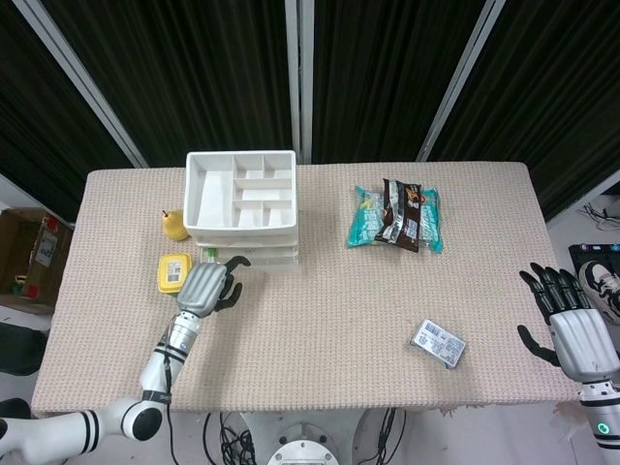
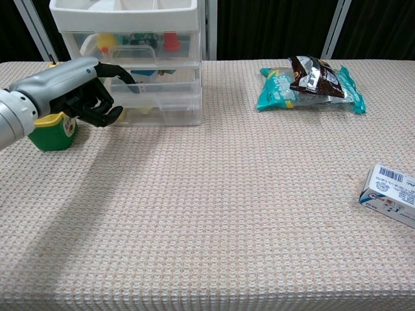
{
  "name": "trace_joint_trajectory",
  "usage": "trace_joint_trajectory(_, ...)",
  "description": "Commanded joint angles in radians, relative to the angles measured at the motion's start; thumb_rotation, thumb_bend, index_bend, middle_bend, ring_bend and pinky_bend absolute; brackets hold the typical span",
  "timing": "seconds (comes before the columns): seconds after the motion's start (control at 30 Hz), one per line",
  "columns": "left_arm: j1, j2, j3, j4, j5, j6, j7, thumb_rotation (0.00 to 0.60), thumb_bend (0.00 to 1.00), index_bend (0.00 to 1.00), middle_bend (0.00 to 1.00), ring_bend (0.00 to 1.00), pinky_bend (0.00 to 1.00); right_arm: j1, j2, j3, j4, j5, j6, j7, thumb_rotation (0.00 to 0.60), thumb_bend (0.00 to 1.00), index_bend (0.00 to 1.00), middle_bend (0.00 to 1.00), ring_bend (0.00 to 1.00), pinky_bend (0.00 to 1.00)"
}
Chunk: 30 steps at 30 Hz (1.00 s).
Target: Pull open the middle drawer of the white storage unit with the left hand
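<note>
- While the left hand (image 2: 71, 91) sits at the unit's (image 1: 240, 194) front-left corner, the middle drawer (image 2: 155, 76) lies just ahead of it, so the pull must come straight back toward the robot, away from the unit.
- One finger reaches forward to the drawer front; the rest are curled in under the palm. Whether that finger has hooked the drawer's edge or only touches it, I cannot tell.
- The drawer looks partly open, its front standing out from the drawer above it, its long axis running side to side across the unit's face.
- The right hand (image 1: 572, 325) is well apart from the unit, at the table's (image 1: 320, 320) far right edge, fingers spread and holding nothing; the left is plainly the nearer.
- Left of the unit: a pear (image 1: 174, 225) and a yellow-lidded tub (image 1: 174, 271), the tub close beside the left hand, so a backward pull may brush it.
- Right of the unit: snack packs (image 1: 395, 218) and, nearer the robot, a small box (image 1: 438, 342).
- The table wears a beige woven cloth; behind the unit hang black curtains.
</note>
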Motion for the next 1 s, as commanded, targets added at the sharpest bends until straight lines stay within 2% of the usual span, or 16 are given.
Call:
trace_joint_trajectory(0.03, 0.01, 0.02, 0.016, -0.037, 0.016, 0.014, -0.01, 0.6, 0.48, 0.36, 0.86, 1.0, 1.0, 0.001, 0.0, 0.0, -0.001, 0.0, -0.002, -0.002, 0.6, 0.28, 0.0, 0.0, 0.0, 0.0)
trace_joint_trajectory(0.43, 0.03, 0.114, 0.085, -0.192, 0.037, 0.006, 0.015, 0.6, 0.47, 0.36, 0.86, 1.0, 1.0, 0.004, 0.001, 0.0, -0.017, -0.005, -0.004, -0.021, 0.6, 0.28, 0.0, 0.0, 0.0, 0.0)
trace_joint_trajectory(0.87, 0.022, 0.162, 0.119, -0.263, 0.046, -0.02, 0.029, 0.6, 0.46, 0.36, 0.86, 1.0, 1.0, -0.002, 0.003, -0.002, -0.019, -0.006, 0.004, -0.02, 0.6, 0.28, 0.0, 0.0, 0.0, 0.0)
trace_joint_trajectory(0.93, 0.018, 0.173, 0.121, -0.272, 0.042, -0.028, 0.035, 0.6, 0.45, 0.34, 0.85, 1.0, 1.0, -0.003, 0.006, -0.001, -0.021, -0.008, 0.006, -0.021, 0.6, 0.28, 0.0, 0.0, 0.0, 0.0)
trace_joint_trajectory(1.0, 0.017, 0.186, 0.124, -0.284, 0.047, -0.029, 0.04, 0.6, 0.42, 0.28, 0.85, 1.0, 1.0, -0.003, 0.007, 0.0, -0.023, -0.007, 0.008, -0.021, 0.6, 0.28, 0.0, 0.0, 0.0, 0.0)
